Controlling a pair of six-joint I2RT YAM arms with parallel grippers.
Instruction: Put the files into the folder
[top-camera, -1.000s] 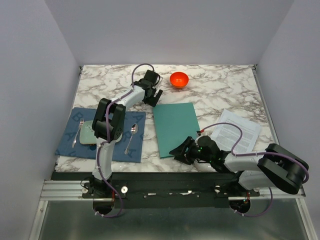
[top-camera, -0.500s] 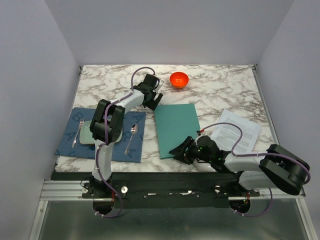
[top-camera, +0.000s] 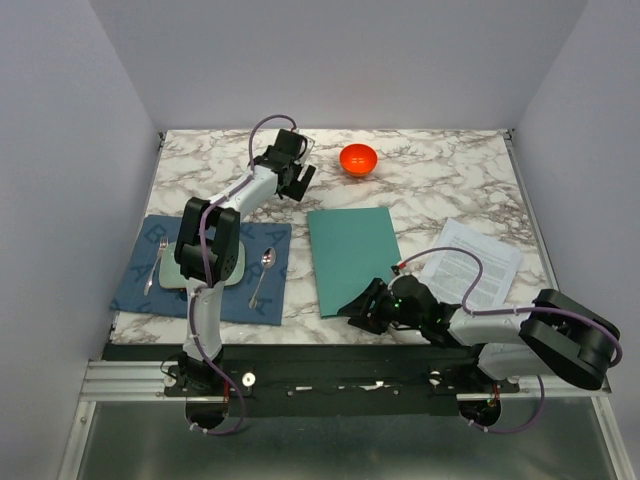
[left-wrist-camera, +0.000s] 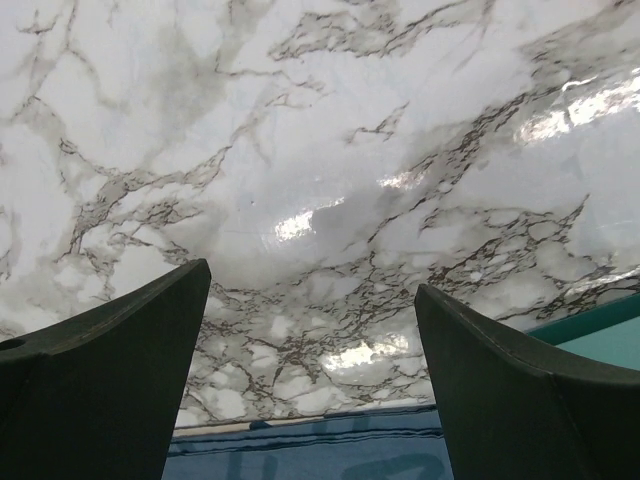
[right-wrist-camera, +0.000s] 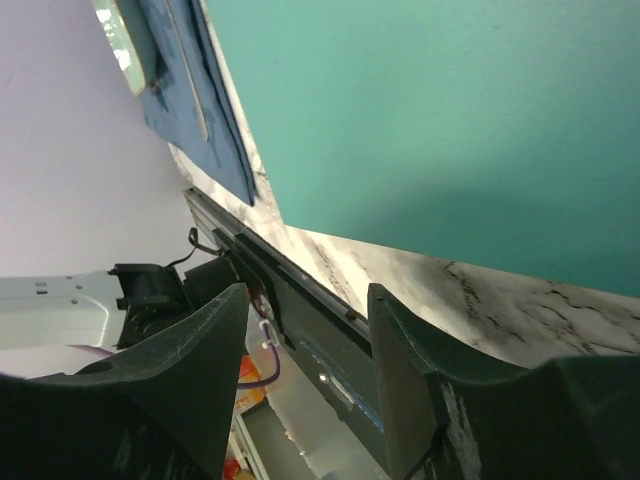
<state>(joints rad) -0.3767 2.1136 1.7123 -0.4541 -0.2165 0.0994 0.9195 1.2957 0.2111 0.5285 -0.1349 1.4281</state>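
Note:
The teal-green folder (top-camera: 351, 256) lies shut and flat at the table's middle. It fills the upper right of the right wrist view (right-wrist-camera: 450, 120), and its corner shows at the lower right of the left wrist view (left-wrist-camera: 600, 335). The files (top-camera: 472, 262), white printed sheets, lie to the folder's right. My left gripper (top-camera: 301, 180) is open and empty over bare marble beyond the folder's far left corner (left-wrist-camera: 310, 370). My right gripper (top-camera: 352, 309) is open and empty at the folder's near edge, by the table's front edge (right-wrist-camera: 305, 375).
An orange bowl (top-camera: 358, 158) sits at the back. A dark blue mat (top-camera: 205, 270) at the left holds a pale mint plate (top-camera: 175, 270), a fork (top-camera: 155, 265) and a spoon (top-camera: 263, 272). The mat's edge shows in the left wrist view (left-wrist-camera: 320, 445).
My left gripper has lifted away from the folder's far left corner and moved back and to the left. My right gripper has stayed at the folder's near edge.

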